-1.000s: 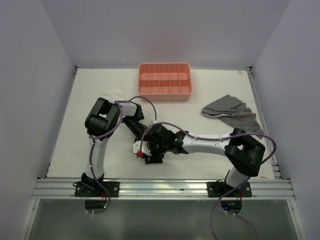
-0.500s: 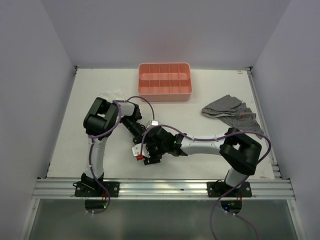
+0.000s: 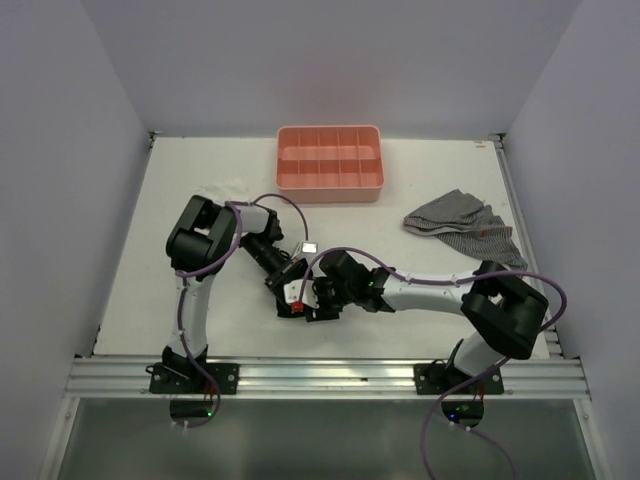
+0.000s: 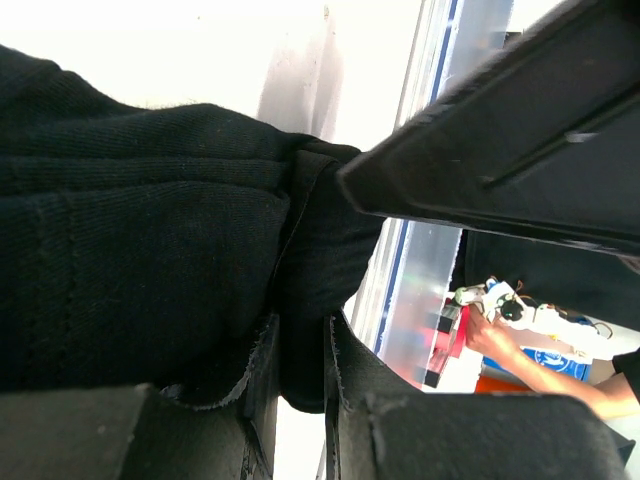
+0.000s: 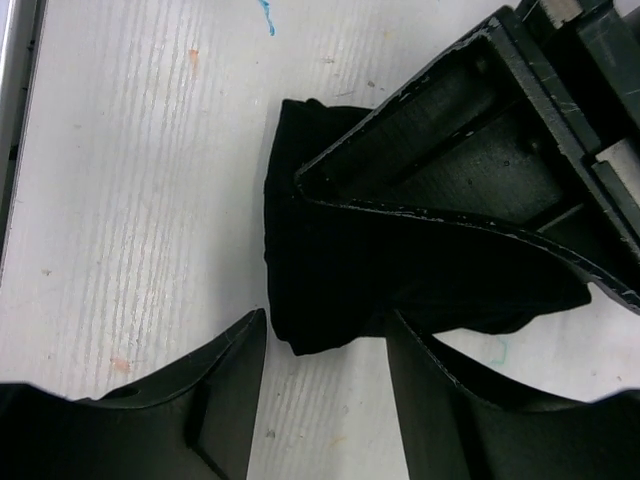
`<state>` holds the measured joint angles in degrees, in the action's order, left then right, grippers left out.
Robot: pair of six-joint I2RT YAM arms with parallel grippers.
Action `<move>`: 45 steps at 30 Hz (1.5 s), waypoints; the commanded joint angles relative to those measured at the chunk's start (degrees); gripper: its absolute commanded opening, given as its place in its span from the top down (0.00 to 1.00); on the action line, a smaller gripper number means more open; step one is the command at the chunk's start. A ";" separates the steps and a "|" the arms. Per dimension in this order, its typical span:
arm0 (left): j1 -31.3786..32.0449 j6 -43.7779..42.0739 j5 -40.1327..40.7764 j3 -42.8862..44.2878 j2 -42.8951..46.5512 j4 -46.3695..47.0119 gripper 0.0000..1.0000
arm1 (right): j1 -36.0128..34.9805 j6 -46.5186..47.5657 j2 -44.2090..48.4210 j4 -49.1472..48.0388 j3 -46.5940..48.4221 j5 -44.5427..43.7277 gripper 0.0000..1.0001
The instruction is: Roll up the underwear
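The underwear [image 5: 310,280] is a bunched, folded wad of plain black knit. The left wrist view shows fine ribbing and a soft matte nap, with thick layers stacked into rounded folds. It lies on the white counter [image 5: 120,150] close to the near edge, slightly left of the middle. The counter surface is streaked with a faint grain and carries a small blue scribble [image 5: 268,20].

The left tool [image 3: 287,283] is clamped on the underwear. Its hard, angular black fingers [image 5: 430,120], scuffed pale along their edges, press the cloth between them, and fabric bulges out past their tips.

The right tool [image 5: 327,330] reaches in from the right side with its jaws apart. Its two smooth, dark, blade-shaped fingertips [image 5: 225,385] stand on either side of the wad's loose end. A strip of bare counter shows between the left-hand tip and the cloth. Whether the other tip touches the cloth cannot be told.

At the middle of the far edge sits a salmon-pink plastic tray [image 3: 330,193], rectangular with rounded corners and split by thin walls into small compartments. Near the right edge lies a rumpled grey checked cloth [image 3: 455,222], well apart from the underwear.
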<state>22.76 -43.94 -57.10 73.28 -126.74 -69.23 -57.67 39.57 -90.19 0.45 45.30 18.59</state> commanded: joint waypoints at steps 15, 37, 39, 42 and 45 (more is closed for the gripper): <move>0.00 -2.73 15.53 -1.47 -2.90 13.33 0.83 | 0.01 1.91 -6.31 -4.05 5.76 4.08 0.41; -14.49 -1.32 -1.06 -1.73 13.96 12.72 0.55 | 6.42 -12.22 -17.29 1.14 9.46 25.26 1.00; -18.27 -1.32 -2.05 -1.73 18.62 13.07 0.53 | 7.22 -14.42 -18.43 0.87 10.25 27.71 1.00; -21.96 0.86 -0.21 -4.00 26.52 17.10 0.51 | 8.89 -21.01 -21.33 -0.09 12.35 30.79 1.00; -22.76 -0.86 5.06 -10.75 38.11 23.69 0.50 | 10.64 -28.22 -23.97 -4.12 13.41 33.96 1.00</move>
<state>-0.30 -42.63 -54.39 68.12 -99.11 -52.84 -48.14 20.08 -110.41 -3.55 58.70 49.12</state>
